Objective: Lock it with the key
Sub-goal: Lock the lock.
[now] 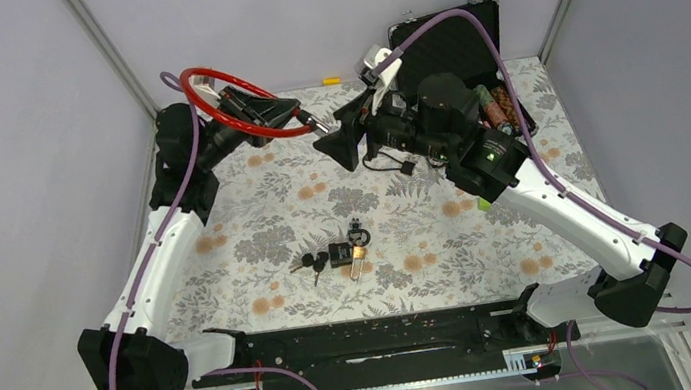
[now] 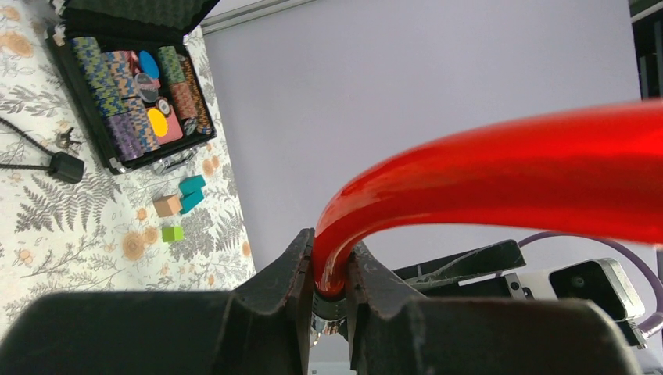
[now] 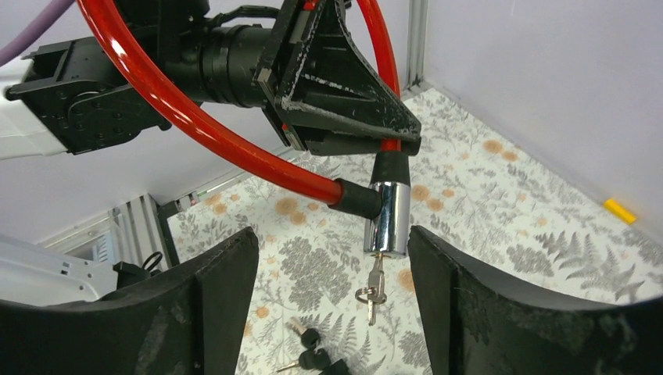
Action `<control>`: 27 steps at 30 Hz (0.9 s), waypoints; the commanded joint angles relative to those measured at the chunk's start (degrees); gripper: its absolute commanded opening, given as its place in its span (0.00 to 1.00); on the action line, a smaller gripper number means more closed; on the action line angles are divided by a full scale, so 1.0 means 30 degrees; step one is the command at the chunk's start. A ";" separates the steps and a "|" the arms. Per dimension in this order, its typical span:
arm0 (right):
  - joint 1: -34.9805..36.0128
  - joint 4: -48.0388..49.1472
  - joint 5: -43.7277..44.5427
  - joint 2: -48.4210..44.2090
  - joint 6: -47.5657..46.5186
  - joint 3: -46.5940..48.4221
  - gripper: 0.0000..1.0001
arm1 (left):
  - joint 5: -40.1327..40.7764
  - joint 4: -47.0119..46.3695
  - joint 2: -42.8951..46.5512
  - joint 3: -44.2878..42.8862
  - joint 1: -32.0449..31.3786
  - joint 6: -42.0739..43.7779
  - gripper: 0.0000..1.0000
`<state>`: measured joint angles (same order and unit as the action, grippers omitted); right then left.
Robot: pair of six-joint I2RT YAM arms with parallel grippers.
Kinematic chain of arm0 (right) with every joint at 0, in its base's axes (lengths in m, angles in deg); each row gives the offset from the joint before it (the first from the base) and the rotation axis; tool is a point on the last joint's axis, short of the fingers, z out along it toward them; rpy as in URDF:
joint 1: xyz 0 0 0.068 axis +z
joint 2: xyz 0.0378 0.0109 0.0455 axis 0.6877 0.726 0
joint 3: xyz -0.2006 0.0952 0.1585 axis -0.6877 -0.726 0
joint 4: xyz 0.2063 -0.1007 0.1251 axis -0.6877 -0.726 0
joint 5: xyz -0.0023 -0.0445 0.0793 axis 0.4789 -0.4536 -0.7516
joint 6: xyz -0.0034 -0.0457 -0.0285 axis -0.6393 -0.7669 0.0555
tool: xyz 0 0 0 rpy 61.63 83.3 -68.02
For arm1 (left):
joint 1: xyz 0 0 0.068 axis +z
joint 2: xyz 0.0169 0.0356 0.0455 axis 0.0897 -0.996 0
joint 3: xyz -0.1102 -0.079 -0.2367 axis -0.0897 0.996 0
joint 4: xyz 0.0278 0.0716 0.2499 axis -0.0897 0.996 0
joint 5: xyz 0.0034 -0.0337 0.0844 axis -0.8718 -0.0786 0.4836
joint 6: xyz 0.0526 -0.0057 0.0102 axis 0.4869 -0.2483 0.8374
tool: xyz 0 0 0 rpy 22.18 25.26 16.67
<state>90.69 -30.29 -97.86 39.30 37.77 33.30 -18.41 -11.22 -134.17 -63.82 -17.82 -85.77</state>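
— Where is the red coated cable loop (image 3: 195, 129) hanging?
— The left claw (image 2: 328, 269) is clamping it in mid-air; a small silver key (image 3: 376, 283) is dangling from its chrome cylinder (image 3: 388, 219).
— The right claw (image 3: 332, 238)?
— Gaping open near that cylinder.

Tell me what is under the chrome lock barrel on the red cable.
A key sticks out of the chrome lock barrel, a spare key dangling from its ring. Further below, black-headed keys lie on the table. The keyhole is covered.

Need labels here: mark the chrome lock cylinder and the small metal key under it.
Chrome lock cylinder (image 3: 388, 219): right wrist view, middle of barrel.
Small metal key (image 3: 377, 278): right wrist view, its head below the cylinder.
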 commanded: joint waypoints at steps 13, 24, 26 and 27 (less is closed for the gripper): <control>-0.1256 -0.0693 0.0165 -0.0227 0.4277 -0.1568 0.45 | 0.1076 0.0931 0.0597 -0.1465 0.0181 0.0194 0.00; -0.1291 -0.0422 -0.0682 0.0583 0.3077 -0.1601 0.32 | 0.1333 0.1249 0.0738 -0.1519 0.0179 0.0033 0.00; -0.1276 -0.0184 -0.0419 0.0802 0.2805 -0.1560 0.29 | 0.1266 0.1249 0.0724 -0.1508 0.0179 0.0007 0.00; -0.1275 0.0057 -0.0362 0.0817 0.2492 -0.1631 0.26 | 0.1279 0.1249 0.0716 -0.1518 0.0179 -0.0022 0.00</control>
<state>87.19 -33.55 -99.24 40.79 48.06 28.05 -15.64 -4.64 -134.17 -64.69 -17.55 -84.27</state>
